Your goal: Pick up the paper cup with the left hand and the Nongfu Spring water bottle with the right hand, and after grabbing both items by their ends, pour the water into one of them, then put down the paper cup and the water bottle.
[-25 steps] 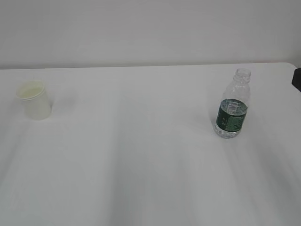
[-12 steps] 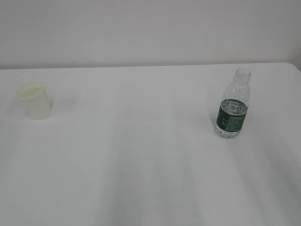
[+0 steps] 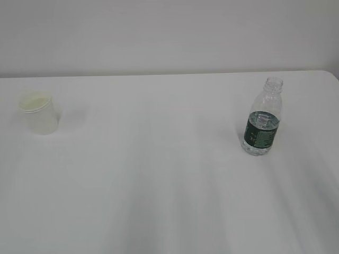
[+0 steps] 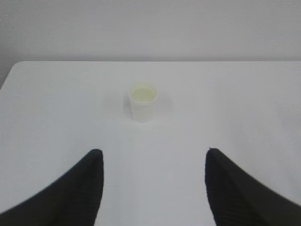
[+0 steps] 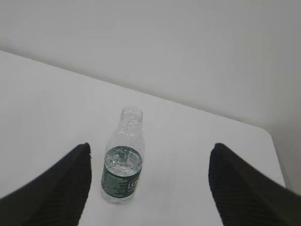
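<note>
The paper cup (image 3: 38, 112) stands upright at the table's left, also shown in the left wrist view as the paper cup (image 4: 143, 101) ahead of my left gripper (image 4: 154, 151), which is open and empty, well short of it. The Nongfu Spring water bottle (image 3: 261, 119) stands upright and capless at the right, water filling about its lower half. In the right wrist view the bottle (image 5: 122, 160) stands well beyond my open right gripper (image 5: 149, 147), apart from it. Neither arm shows in the exterior view.
The white table (image 3: 159, 174) runs to a pale wall behind. Its right edge (image 5: 275, 155) lies a little right of the bottle; its left corner (image 4: 14, 70) is left of the cup.
A dark part of the right arm at the exterior view's right edge one second ago has left the frame. Cup and bottle have not moved.
</note>
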Controlling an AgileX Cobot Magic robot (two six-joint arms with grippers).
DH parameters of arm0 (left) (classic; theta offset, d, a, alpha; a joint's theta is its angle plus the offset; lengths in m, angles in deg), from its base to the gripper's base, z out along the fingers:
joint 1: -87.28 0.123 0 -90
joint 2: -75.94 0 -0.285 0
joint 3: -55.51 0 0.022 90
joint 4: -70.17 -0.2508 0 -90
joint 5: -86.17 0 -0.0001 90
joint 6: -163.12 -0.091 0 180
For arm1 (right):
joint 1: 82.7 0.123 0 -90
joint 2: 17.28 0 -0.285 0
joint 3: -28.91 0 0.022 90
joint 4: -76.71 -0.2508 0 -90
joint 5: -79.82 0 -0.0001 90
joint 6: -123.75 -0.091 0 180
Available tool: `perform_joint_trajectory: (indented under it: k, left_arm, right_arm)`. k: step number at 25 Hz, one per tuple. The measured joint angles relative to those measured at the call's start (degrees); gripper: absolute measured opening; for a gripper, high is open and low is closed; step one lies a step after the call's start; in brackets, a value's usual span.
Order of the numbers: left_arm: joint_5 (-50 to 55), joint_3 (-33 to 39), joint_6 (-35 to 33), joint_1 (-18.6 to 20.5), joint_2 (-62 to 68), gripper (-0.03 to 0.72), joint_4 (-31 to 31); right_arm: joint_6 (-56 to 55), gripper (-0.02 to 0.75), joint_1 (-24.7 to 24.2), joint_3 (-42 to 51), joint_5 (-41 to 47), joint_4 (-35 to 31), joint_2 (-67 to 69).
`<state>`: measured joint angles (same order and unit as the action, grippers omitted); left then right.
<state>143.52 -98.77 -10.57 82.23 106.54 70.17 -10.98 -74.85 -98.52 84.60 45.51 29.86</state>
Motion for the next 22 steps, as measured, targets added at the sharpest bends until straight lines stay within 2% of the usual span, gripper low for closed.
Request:
perform_joint_trajectory:
  k: [10,16,22]
  left_arm:
    - [3.25,0.00,0.63,0.00,-0.58,0.484,-0.65]
    - [2.98,0.00,1.58,0.00,-0.71,0.484,-0.65]
    - [2.11,0.00,1.92,0.00,-0.71,0.484,-0.65]
  right_arm:
    - [8.48,0.593,0.00,0.00,-3.09,-0.23,-0.30]
    - [11.22,0.582,0.00,0.00,-9.49,-11.27,-4.43]
    - [15.66,0.538,0.00,2.31,-11.21,-13.16,-8.77]
